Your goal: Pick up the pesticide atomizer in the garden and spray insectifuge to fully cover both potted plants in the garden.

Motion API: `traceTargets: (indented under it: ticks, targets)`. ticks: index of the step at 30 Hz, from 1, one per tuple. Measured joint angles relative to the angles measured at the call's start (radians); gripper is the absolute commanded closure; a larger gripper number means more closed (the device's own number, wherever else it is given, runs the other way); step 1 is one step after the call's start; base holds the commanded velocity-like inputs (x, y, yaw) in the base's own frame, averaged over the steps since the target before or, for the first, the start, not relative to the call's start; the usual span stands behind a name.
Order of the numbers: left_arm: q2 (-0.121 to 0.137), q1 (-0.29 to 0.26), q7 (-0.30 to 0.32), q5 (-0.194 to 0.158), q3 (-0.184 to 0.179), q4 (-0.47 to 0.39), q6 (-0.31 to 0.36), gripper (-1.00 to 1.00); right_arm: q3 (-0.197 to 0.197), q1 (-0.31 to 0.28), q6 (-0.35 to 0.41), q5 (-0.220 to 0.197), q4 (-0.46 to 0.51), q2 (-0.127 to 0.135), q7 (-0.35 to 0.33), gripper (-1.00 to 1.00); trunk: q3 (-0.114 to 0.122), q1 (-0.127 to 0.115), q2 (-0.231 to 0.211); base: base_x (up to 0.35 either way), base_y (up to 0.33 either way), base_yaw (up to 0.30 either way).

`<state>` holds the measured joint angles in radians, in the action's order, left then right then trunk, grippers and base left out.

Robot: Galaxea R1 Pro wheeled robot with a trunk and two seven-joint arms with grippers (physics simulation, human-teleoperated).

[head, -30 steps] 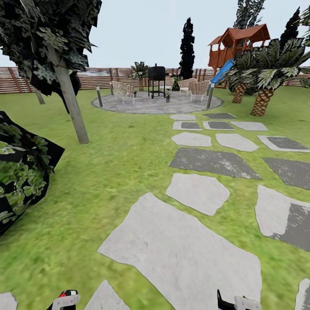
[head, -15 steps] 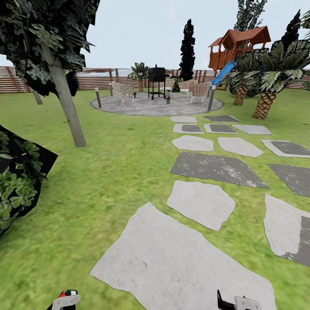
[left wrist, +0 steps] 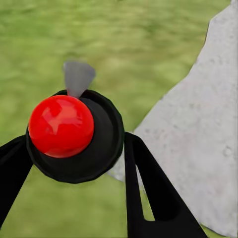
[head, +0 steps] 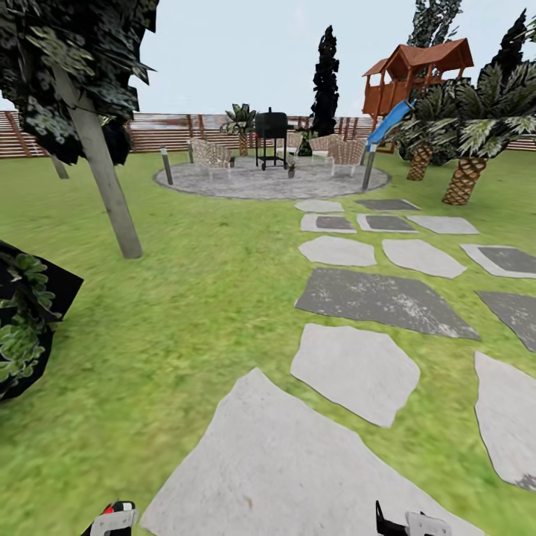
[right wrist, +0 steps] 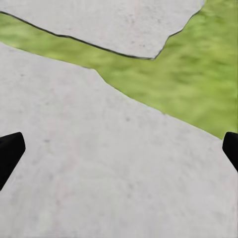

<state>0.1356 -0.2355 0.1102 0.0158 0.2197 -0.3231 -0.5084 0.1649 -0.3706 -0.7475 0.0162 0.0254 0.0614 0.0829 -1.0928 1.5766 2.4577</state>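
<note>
While the left gripper holds the pesticide atomizer clamped between its jaws, the right gripper hangs wide and empty over a stepping stone. Jolts could loosen the bottle. Compared with earlier, the camera has advanced along the path.

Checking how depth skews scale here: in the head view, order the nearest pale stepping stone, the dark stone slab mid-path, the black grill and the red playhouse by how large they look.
1. Nearest pale stepping stone
2. Dark stone slab
3. Red playhouse
4. Black grill

This is apparent size only; the far playhouse is shrunk by distance and partly hidden by palms.
</note>
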Motion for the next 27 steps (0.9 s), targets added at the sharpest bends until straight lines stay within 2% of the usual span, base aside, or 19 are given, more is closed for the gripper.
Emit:
traceTargets:
  ticks: [27]
  targets:
    - [0.000, 0.000, 0.000, 0.000, -0.001, -0.001, 0.000, 1.00, 0.000, 0.000, 0.000, 0.000, 0.000, 0.000, 0.000, -1.00, 0.000, 0.000, 0.000, 0.340, 0.000, 0.000]
